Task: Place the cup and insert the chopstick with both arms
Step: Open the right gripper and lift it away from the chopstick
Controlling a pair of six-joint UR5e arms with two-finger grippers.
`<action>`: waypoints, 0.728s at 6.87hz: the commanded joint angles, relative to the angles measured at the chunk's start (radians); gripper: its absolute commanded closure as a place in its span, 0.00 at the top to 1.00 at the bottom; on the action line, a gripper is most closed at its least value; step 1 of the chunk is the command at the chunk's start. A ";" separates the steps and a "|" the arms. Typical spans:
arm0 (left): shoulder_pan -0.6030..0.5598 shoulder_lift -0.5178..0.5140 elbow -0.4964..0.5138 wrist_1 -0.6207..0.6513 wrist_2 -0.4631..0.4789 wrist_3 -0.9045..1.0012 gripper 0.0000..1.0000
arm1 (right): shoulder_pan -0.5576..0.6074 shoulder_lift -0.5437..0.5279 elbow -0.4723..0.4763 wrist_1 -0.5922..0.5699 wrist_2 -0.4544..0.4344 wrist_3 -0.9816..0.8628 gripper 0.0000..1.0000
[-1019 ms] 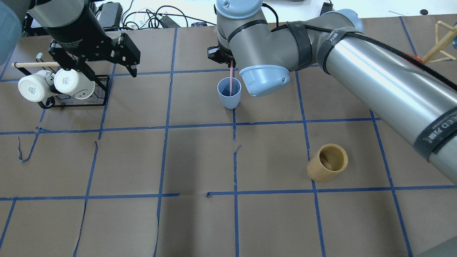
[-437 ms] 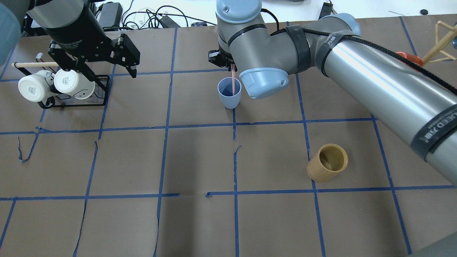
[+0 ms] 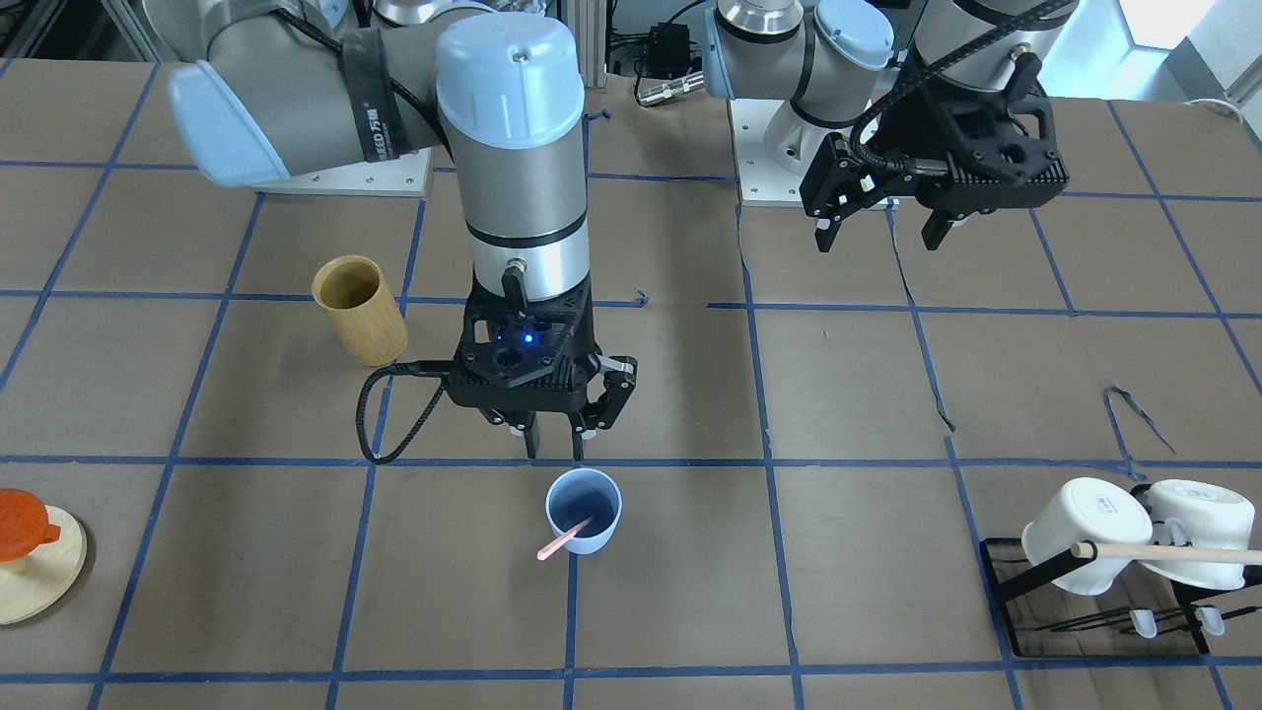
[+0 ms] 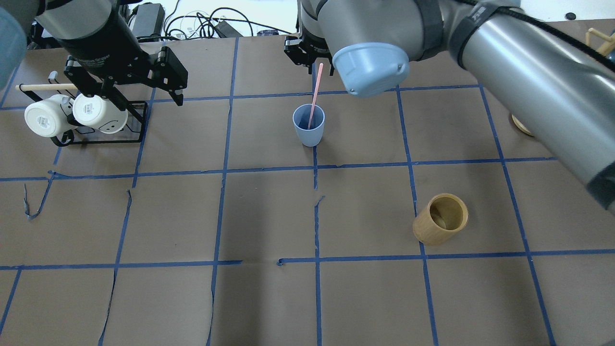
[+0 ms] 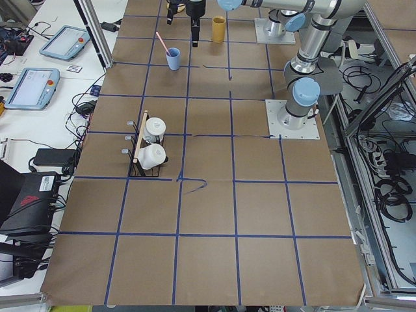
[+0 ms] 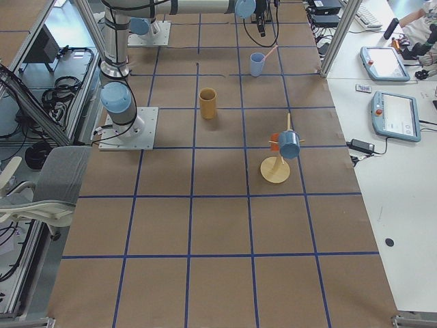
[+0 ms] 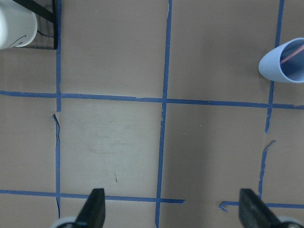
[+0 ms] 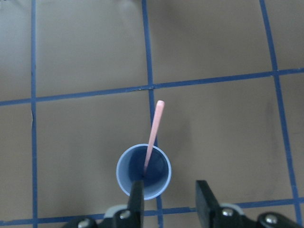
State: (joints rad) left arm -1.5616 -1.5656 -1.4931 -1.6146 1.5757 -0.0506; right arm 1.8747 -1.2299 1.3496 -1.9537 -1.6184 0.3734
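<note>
The right hand [image 3: 555, 451] hangs just above the blue cup [image 3: 584, 513], its two fingers parted, gripping nothing and touching neither cup nor chopstick. The pink chopstick [image 3: 562, 541] leans inside the cup, which stands upright near the middle of the bench [image 3: 887, 394]. The left hand [image 3: 879, 237] hovers spread wide and empty, well apart from the cup. Seen from overhead, the right arm [image 4: 480, 43] hides most of the right hand. The chopstick's lower end is lost inside the cup.

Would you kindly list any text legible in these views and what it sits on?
"EED": on the right arm's black strap; the letters before it are unreadable.
Rest of the black strap print, right arm: blurred.
White mugs, base labels: too small to read.
</note>
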 commanded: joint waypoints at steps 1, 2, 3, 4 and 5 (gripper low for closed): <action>0.000 0.002 -0.003 -0.001 0.001 0.000 1.00 | -0.141 -0.107 -0.007 0.316 0.064 -0.216 0.73; 0.000 0.004 -0.003 0.001 0.001 0.000 1.00 | -0.196 -0.178 0.006 0.467 0.067 -0.369 0.77; 0.000 0.002 -0.003 -0.001 0.001 0.000 1.00 | -0.253 -0.236 0.013 0.492 0.066 -0.519 0.81; 0.000 0.002 -0.003 0.001 0.001 0.000 1.00 | -0.291 -0.279 0.061 0.477 0.101 -0.604 0.73; 0.000 0.002 -0.003 0.001 0.001 0.000 1.00 | -0.299 -0.339 0.113 0.472 0.151 -0.617 0.73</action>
State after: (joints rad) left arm -1.5616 -1.5629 -1.4956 -1.6141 1.5769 -0.0506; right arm 1.6020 -1.5012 1.4075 -1.4830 -1.5162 -0.1853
